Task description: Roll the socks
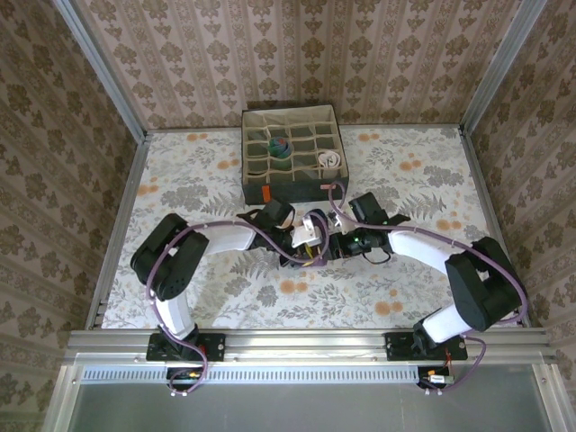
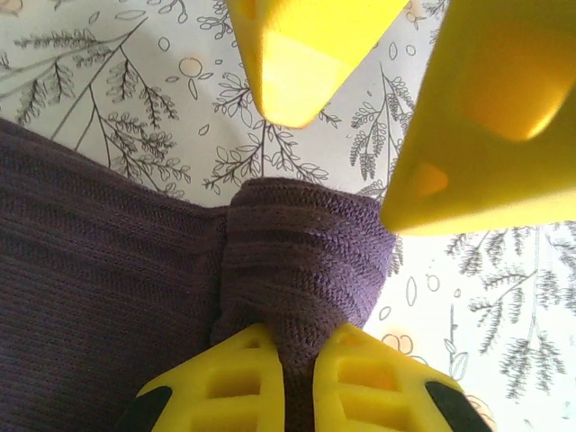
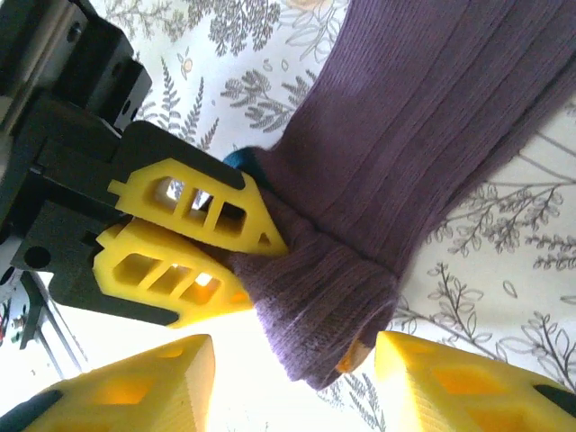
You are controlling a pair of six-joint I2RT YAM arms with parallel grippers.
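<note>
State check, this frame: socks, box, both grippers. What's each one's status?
purple sock: on the table, one end folded over, pinched there.
left gripper: shut on the purple sock's fold.
right gripper: open, fingers either side of the fold.
fabric box: open-topped, striped sock and white sock in separate compartments.

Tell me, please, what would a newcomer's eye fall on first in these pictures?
First the purple sock, folded over at mid-table and pinched at the fold by the left gripper, shut on it. The right gripper stands open, its yellow fingers either side of that fold. At the table's far edge, a grey compartment box holds a few rolled socks.
</note>
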